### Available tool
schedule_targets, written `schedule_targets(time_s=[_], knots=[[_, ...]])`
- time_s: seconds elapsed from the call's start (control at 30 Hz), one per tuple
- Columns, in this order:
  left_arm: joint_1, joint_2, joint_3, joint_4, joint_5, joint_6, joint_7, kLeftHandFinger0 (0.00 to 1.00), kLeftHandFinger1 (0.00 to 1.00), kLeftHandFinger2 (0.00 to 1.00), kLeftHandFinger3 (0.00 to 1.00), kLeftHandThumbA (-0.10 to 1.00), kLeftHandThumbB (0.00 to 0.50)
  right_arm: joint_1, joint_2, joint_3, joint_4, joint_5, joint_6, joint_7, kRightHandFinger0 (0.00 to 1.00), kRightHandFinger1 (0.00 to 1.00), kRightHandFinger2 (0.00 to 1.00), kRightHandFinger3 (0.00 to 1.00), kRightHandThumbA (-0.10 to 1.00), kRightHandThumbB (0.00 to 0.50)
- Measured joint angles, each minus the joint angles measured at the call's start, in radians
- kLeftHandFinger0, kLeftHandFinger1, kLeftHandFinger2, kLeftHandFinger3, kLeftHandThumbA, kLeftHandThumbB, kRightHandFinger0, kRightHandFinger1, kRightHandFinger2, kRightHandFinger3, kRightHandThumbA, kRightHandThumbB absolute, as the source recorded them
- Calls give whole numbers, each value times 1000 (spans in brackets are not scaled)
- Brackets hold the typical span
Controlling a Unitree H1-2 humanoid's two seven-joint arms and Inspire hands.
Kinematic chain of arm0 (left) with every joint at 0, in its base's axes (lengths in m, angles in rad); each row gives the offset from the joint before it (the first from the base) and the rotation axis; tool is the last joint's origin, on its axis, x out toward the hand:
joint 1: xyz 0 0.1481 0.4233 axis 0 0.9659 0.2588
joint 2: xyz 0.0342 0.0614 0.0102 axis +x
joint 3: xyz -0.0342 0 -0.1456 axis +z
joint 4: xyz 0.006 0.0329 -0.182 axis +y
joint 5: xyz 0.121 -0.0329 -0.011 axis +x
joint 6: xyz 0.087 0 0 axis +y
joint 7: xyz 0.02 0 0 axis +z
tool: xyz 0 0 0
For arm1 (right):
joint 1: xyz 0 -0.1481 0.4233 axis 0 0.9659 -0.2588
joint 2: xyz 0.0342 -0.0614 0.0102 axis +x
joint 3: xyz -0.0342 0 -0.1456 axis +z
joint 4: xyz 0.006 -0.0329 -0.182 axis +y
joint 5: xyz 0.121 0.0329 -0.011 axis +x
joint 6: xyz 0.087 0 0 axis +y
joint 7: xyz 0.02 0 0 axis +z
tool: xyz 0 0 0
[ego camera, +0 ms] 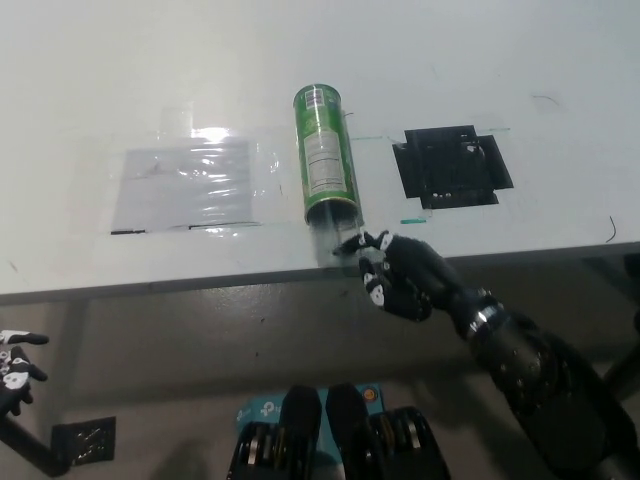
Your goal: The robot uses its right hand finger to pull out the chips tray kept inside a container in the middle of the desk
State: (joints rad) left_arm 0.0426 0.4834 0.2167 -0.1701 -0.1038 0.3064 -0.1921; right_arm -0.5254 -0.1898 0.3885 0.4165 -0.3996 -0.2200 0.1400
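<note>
A green chips container lies on its side in the middle of the white desk, its open end toward me. A clear chips tray sticks out of that end toward the desk's front edge. My black right hand hovers at the front edge, just right of the tray. Its fingers are curled, with one fingertip stretched out to touch the tray's near end. My black left hand rests low at the far left, below the desk, fingers apart.
A black square mat lies right of the container and a clear plastic sheet lies left of it. A small green scrap sits near the mat. The desk's front edge runs across, with floor below.
</note>
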Motion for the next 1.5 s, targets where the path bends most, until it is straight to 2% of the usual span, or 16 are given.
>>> schedule_targets(time_s=[0.17,0.23,0.4,0.6,0.67,0.7,0.83,0.87,1.0,1.1,1.13,1.17,1.2,1.3,1.43,1.5], knots=[[-3,0,2,0,0,1,0,238,270,367,554,160,0,76,-4,-3,-93,1,17,17,29,72,710,722,-100,186],[-4,1,2,0,1,1,0,237,268,367,552,152,0,97,-4,-6,-113,3,17,21,120,158,744,744,-100,172],[-3,1,2,0,1,1,0,243,274,369,555,159,0,144,-1,-18,-169,9,40,40,20,72,754,763,-100,161],[-4,1,2,0,1,2,-1,247,271,357,564,189,0,156,3,-19,-179,19,45,52,39,94,726,748,-100,169],[-4,1,2,0,1,3,-1,256,278,363,556,193,0,157,4,-20,-182,23,46,53,1,51,818,833,-100,136],[-4,1,2,0,1,3,-1,260,281,367,546,191,0,157,4,-20,-183,24,47,53,0,7,1000,1000,-100,135],[-3,1,2,0,2,2,-1,249,271,364,535,185,0,158,7,-21,-197,19,55,53,0,0,1000,1000,-100,177],[-3,1,2,0,2,2,-1,240,269,365,534,188,0,158,7,-21,-205,18,57,53,132,251,1000,1000,-100,215],[-1,1,2,0,2,4,-1,263,286,374,542,209,0,149,5,-22,-216,17,66,60,123,312,1000,1000,-100,264],[1,1,2,0,2,3,-1,262,284,374,541,198,0,122,3,-36,-216,25,70,71,239,470,1000,1000,-100,238],[2,1,2,0,2,3,-1,261,284,374,541,196,0,111,1,-44,-221,30,75,76,238,470,1000,1000,-100,238],[3,1,2,0,2,3,-1,247,274,364,544,198,0,101,-1,-52,-228,37,79,81,188,303,1000,1000,-100,224],[4,1,2,0,2,3,-1,235,267,357,543,197,0,92,-5,-60,-244,42,85,87,123,254,1000,1000,-100,220],[6,0,2,0,2,3,-1,232,265,355,543,195,0,87,-19,-82,-318,58,106,106,55,207,1000,1000,-100,199],[10,0,2,3,2,2,-1,222,256,344,530,189,0,104,-52,-107,-441,84,146,137,99,216,1000,1000,-100,196],[13,0,2,4,1,2,-1,222,257,346,531,186,0,121,-75,-124,-498,91,176,153,56,174,1000,1000,-100,207]])
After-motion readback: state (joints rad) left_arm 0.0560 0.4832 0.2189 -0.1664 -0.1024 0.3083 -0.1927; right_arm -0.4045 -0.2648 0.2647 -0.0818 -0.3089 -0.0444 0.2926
